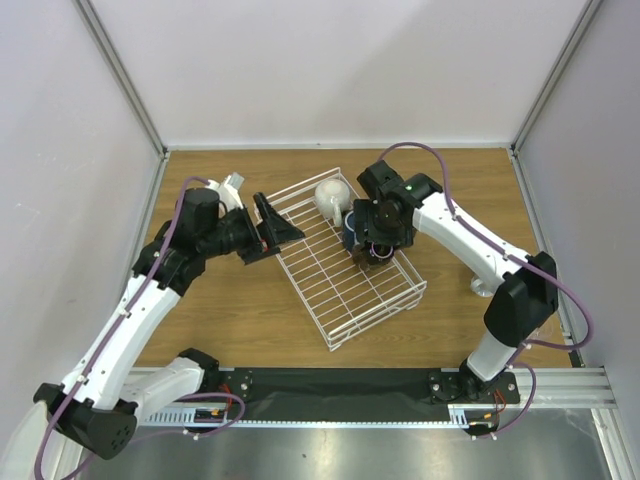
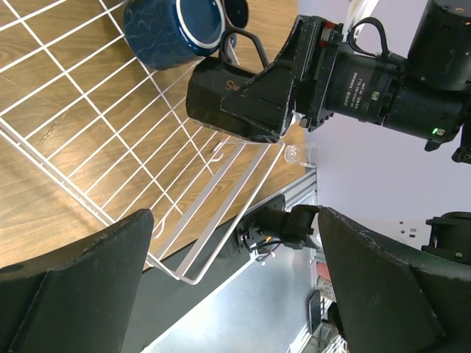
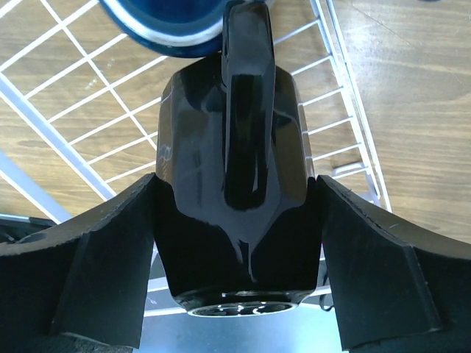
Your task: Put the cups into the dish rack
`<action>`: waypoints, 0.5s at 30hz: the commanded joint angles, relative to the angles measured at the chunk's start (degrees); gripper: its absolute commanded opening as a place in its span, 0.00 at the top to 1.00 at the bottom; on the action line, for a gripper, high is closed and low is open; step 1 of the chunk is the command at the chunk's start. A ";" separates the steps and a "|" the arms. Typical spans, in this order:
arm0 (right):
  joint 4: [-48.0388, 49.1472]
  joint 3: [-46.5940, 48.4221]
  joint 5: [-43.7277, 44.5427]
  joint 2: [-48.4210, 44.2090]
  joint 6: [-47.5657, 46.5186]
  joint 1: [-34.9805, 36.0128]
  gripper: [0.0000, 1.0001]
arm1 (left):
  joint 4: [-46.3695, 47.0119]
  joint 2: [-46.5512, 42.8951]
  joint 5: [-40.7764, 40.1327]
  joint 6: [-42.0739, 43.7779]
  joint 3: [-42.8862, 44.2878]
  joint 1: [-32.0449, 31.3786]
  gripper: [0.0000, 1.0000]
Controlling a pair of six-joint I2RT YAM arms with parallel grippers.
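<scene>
The white wire dish rack [image 1: 330, 285] lies diagonally on the wooden table. A cream-white cup [image 1: 330, 195] lies at its far end, with a navy blue cup [image 1: 351, 222] next to it. My right gripper [image 1: 378, 240] is shut on a black cup [image 1: 372, 256] and holds it on its side just over the rack, beside the navy cup. In the right wrist view the black cup [image 3: 235, 243] fills the space between my fingers [image 3: 110, 250], handle up, with the navy cup [image 3: 158, 26] beyond. My left gripper [image 1: 276, 232] is open and empty at the rack's left rim. Its view shows the navy cup [image 2: 173, 26], the black cup [image 2: 217, 95] and rack wires [image 2: 110, 140].
A small pale object [image 1: 484, 288] sits on the table at the right, partly hidden behind the right arm. Enclosure walls stand on the left, the back and the right. The metal base rail [image 1: 340, 385] runs along the near edge.
</scene>
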 commanded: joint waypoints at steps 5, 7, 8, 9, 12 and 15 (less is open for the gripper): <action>0.88 -0.23 1.55 -3.14 -0.99 0.43 1.00 | -1.50 1.32 1.66 3.07 4.58 1.23 0.00; -0.33 0.90 2.09 -3.33 -2.21 0.25 1.00 | -1.24 1.49 1.83 2.90 4.41 1.49 0.01; -2.69 1.60 1.74 -2.98 -2.48 -0.01 1.00 | -0.80 1.93 2.18 2.81 4.32 1.58 0.00; -3.23 2.05 1.47 -3.15 -2.74 0.07 1.00 | -0.54 2.28 2.53 2.72 4.49 1.58 0.00; -4.29 2.14 -1.69 -4.55 -3.54 -0.27 1.00 | 0.43 3.16 3.24 2.54 4.49 1.58 0.00; -6.57 2.40 -3.09 -4.38 -4.07 -0.36 1.00 | 1.48 3.78 3.94 2.11 4.23 1.58 0.00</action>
